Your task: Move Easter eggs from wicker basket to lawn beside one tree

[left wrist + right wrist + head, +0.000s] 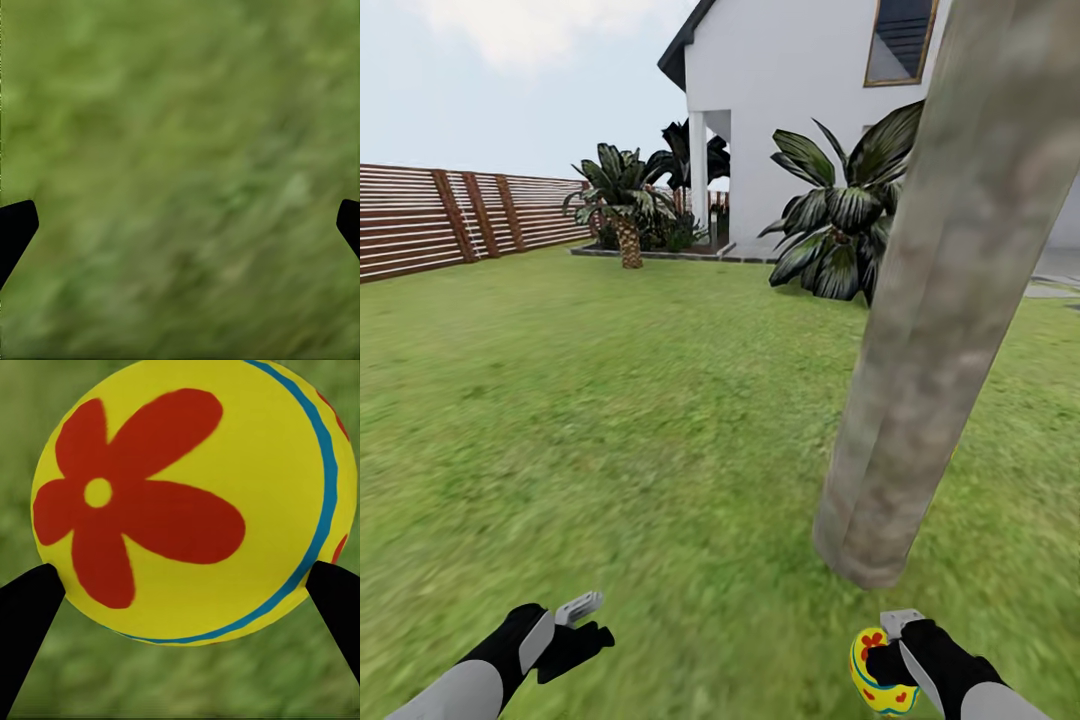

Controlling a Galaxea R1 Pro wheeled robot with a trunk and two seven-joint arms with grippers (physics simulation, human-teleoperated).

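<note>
The egg point(880, 672) sits in the right pincer point(893, 650), low over the lawn point(610, 420), with the tree point(930, 330) trunk just ahead of it and slightly to its outer side. It is yellow with a red flower and a blue band, smooth and rounded. I judge it light, hard-shelled and likely slippery, so a hold across its widest girth suits it best, with gentle pressure.

In the right wrist view the egg point(187, 502) fills the gap, and the dark fingertips point(30, 615) press on opposite flanks near its broad middle: the pincer is clenched on it, spread about as wide as the egg.

The left pincer point(575, 625) hangs over bare grass, well apart from the egg. Its tips point(15, 229) stand wide, nothing between them: released.
</note>
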